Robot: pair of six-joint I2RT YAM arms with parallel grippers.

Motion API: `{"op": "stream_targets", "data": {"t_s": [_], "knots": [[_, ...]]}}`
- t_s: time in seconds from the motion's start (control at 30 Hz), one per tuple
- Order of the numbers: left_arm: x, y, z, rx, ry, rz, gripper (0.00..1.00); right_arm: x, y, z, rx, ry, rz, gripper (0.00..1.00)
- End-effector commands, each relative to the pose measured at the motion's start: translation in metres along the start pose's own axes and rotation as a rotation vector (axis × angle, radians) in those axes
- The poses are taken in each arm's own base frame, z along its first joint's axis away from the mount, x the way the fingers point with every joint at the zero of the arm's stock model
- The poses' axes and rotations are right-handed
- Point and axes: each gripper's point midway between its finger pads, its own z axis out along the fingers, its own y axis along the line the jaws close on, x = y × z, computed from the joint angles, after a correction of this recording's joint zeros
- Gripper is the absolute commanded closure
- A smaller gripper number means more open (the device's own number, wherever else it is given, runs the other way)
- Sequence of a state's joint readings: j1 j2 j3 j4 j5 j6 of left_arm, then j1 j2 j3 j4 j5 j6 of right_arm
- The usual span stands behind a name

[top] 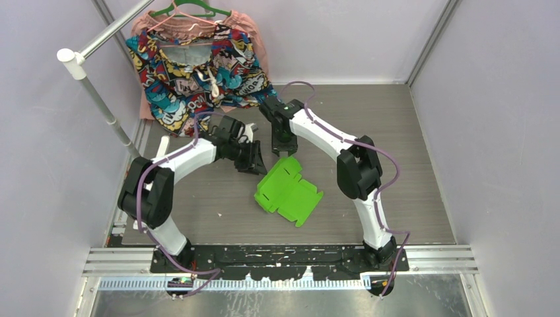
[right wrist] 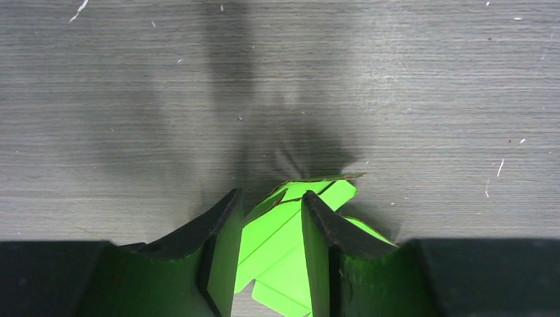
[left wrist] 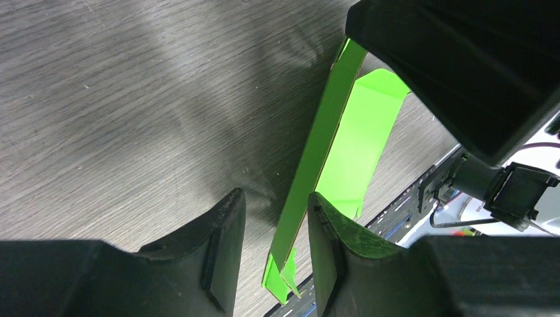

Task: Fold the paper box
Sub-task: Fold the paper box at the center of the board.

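Note:
The paper box point(top: 290, 191) is a lime-green card sheet, partly folded, lying mid-table with one side raised. My left gripper point(top: 251, 159) is at its far left corner. In the left wrist view a raised strip of the paper box point(left wrist: 360, 132) runs edge-on between the open fingers of the left gripper point(left wrist: 274, 197), nearer the right finger, with a gap on each side. My right gripper point(top: 284, 149) points down at the sheet's far edge. In its wrist view the right gripper point(right wrist: 271, 195) stands open astride folded flaps of the paper box point(right wrist: 277, 238).
A colourful patterned garment point(top: 198, 66) hangs on a pink hanger at the back left, beside a white pole point(top: 99, 99). A metal rail point(top: 284, 261) runs along the near edge. The right arm's black housing point(left wrist: 462, 66) fills the left wrist view's upper right.

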State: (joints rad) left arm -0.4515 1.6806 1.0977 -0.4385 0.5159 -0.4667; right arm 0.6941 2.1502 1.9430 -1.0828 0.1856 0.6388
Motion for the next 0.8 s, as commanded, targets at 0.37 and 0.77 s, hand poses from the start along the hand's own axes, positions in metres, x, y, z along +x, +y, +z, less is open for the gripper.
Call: {"op": "stream_targets", "data": {"t_s": [0.37,0.77], "knots": [[-0.0161,-0.0224,-0.0191,0.04,-0.069,0.052,0.59,0.0023,0.0037,-0.0034,0.037,-0.022,0.001,0.61],[-0.0168,-0.0245,-0.0196,0.046,-0.069,0.052,0.59,0.0019,0.0026,-0.0069,0.042,-0.025,-0.001,0.69]]}}
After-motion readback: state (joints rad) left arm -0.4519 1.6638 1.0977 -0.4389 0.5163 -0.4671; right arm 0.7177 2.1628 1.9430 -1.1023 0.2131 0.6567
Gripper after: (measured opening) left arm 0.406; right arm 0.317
